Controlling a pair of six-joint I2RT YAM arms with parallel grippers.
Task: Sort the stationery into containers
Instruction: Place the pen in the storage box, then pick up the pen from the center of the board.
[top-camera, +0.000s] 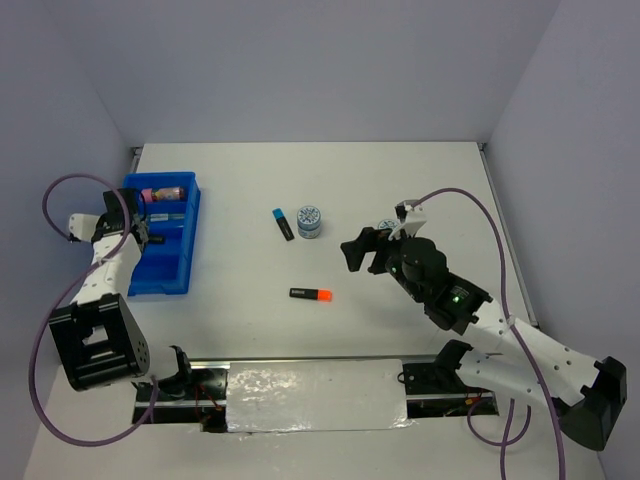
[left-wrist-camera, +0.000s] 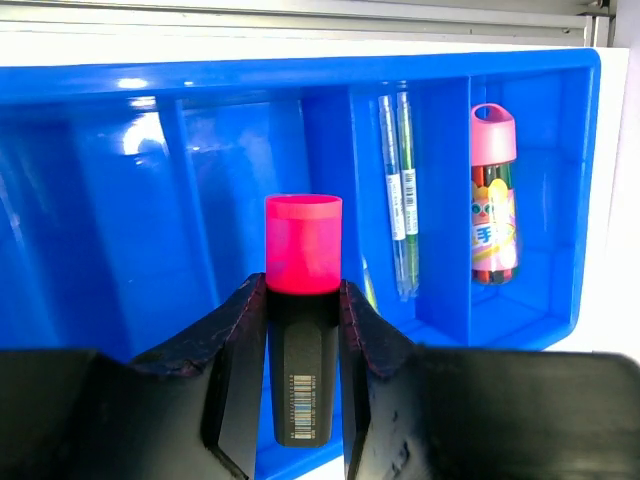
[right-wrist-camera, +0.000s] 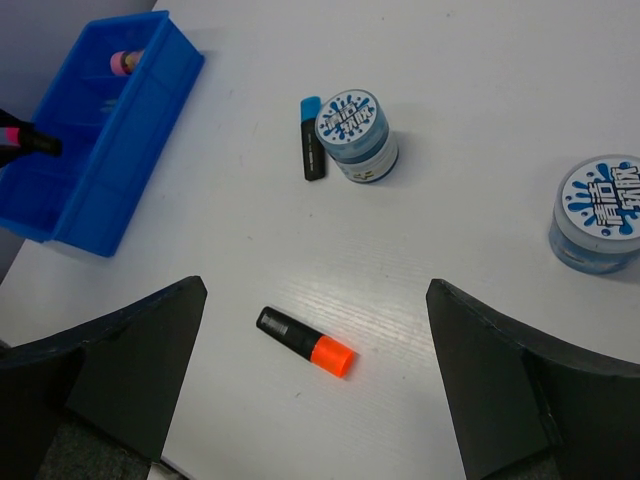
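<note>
Stationery lies partly sorted. A pink-capped highlighter (left-wrist-camera: 302, 330) is clamped by its black barrel between the two fingers of the left tool (left-wrist-camera: 300, 300), cap pointing outward. It sits over the blue tray (top-camera: 165, 272), though which compartment it is above cannot be told.

The tray lies beside the worktop's (top-camera: 420, 170) left edge, towards the far-left corner, with its long side along that edge. A pink tube (left-wrist-camera: 493, 200) lies in its far end compartment. Thin pens (left-wrist-camera: 400, 190) lie side by side in the compartment next to the tube.

Near the middle of the worktop, a blue-capped highlighter (top-camera: 283, 223) lies just beside a blue-white lidded jar (top-camera: 310, 221), which stands flat on its end. A second lidded jar (right-wrist-camera: 600, 212) sits well apart, towards the right edge, and the right arm partly hides it in the top view. An orange-capped highlighter (top-camera: 311, 294) lies alone, nearer the near edge than the other two.

The right tool (right-wrist-camera: 315, 288) hangs above the worktop between the two jars, its fingers spread wide and gripping nothing.
</note>
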